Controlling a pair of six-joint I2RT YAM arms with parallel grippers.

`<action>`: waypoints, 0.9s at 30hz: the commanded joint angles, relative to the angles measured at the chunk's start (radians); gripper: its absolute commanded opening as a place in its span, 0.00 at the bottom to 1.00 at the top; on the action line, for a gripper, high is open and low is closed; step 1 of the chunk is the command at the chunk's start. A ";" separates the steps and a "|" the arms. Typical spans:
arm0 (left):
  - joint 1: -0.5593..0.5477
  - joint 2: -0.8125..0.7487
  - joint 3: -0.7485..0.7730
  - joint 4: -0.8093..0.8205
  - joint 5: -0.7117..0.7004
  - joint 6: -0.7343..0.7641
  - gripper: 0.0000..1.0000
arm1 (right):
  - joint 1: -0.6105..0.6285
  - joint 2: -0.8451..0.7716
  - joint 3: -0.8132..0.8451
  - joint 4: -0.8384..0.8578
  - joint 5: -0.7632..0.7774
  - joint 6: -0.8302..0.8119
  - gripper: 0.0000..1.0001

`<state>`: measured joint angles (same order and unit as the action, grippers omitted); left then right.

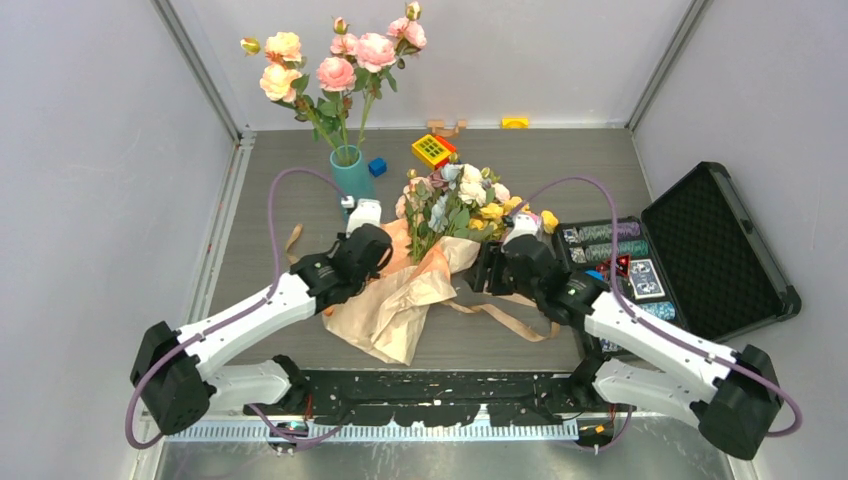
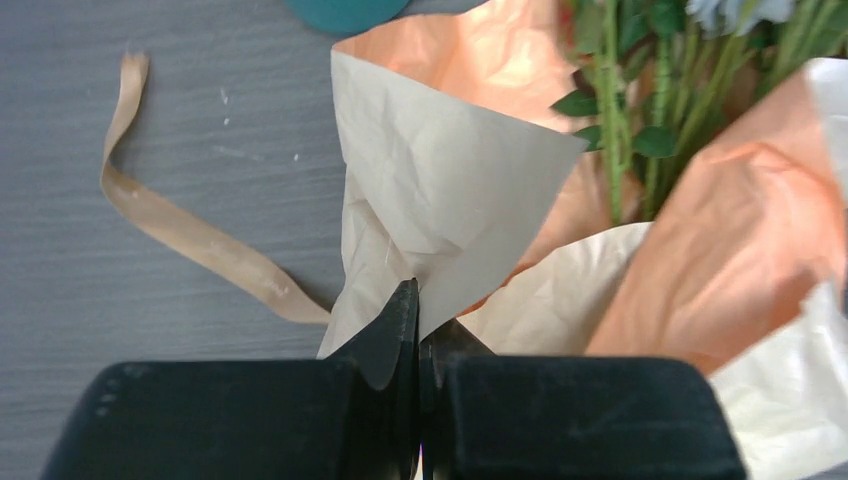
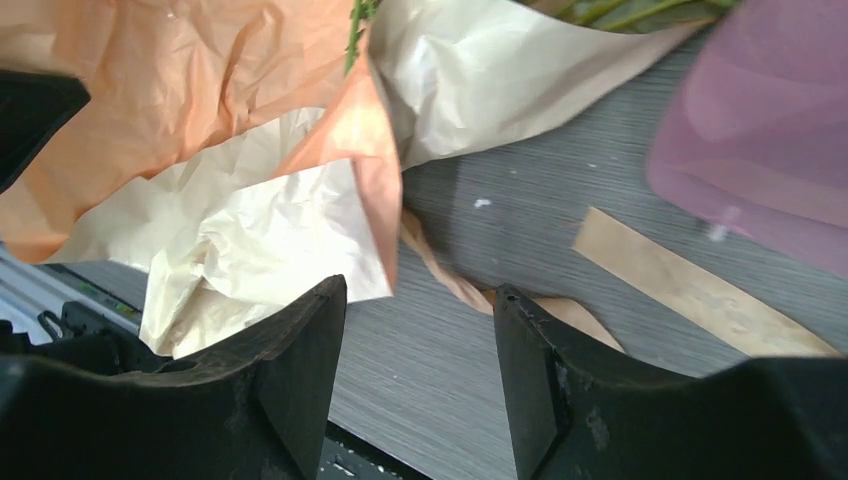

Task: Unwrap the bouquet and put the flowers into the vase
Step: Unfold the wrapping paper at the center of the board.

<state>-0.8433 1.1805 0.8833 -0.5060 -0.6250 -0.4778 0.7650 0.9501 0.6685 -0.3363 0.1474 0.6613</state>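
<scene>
At mid-table: one grip closed, the other parted

At the left of the top view, a loose tan ribbon (image 1: pixel 293 240) is seen lying on the grey wood-grain table (image 1: pixel 560 165). Just right of it, toward the upper left, a tall teal-blue cylindrical vase (image 1: pixel 352 172) is stood upright, and long-stemmed pink and peach roses (image 1: pixel 335 70) are held in it. Below the vase, the left gripper (image 2: pixel 413 305) is closed tight on a pale flap of the crinkled tan-orange kraft paper (image 1: pixel 395 305), as shown in the left wrist view. At frame centre the bouquet (image 1: pixel 440 235) is laid on the table, its wrapper spread open toward the lower edge. The small yellow, white, pale-blue and pink flowers (image 1: pixel 465 192) are pointed toward the upper edge, near the vase but outside it. Right of centre, the right gripper (image 3: pixel 418 295) is held with fingers parted wide just beside the paper's edge, and nothing is gripped between them. At the far right an open black foam-lined case (image 1: pixel 715 250) is placed.
</scene>
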 commanded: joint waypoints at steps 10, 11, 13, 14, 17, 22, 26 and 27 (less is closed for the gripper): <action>0.329 -0.062 -0.171 0.105 0.246 -0.088 0.00 | 0.082 0.238 0.056 0.261 -0.031 0.121 0.68; 0.363 -0.057 -0.179 0.107 0.258 -0.098 0.00 | 0.082 0.236 0.044 0.268 -0.032 0.132 0.68; 0.405 -0.049 -0.193 0.110 0.284 -0.109 0.00 | 0.082 0.227 0.023 0.276 -0.034 0.144 0.69; 0.425 -0.045 -0.201 0.115 0.291 -0.112 0.00 | 0.082 0.220 0.016 0.278 -0.035 0.149 0.69; 0.480 -0.037 -0.222 0.131 0.322 -0.124 0.00 | 0.082 0.197 -0.026 0.292 -0.040 0.168 0.70; 0.585 -0.004 -0.250 0.155 0.394 -0.131 0.00 | 0.082 0.165 -0.098 0.322 -0.039 0.208 0.72; 0.677 0.010 -0.272 0.168 0.459 -0.128 0.02 | 0.081 0.138 -0.145 0.396 -0.070 0.228 0.74; 0.695 0.009 -0.277 0.174 0.478 -0.124 0.07 | 0.081 0.134 -0.151 0.406 -0.076 0.231 0.75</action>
<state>-0.2150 1.1862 0.6300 -0.3794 -0.2352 -0.5961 0.8433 1.1225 0.5404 -0.0498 0.0944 0.8509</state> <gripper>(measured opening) 0.015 0.738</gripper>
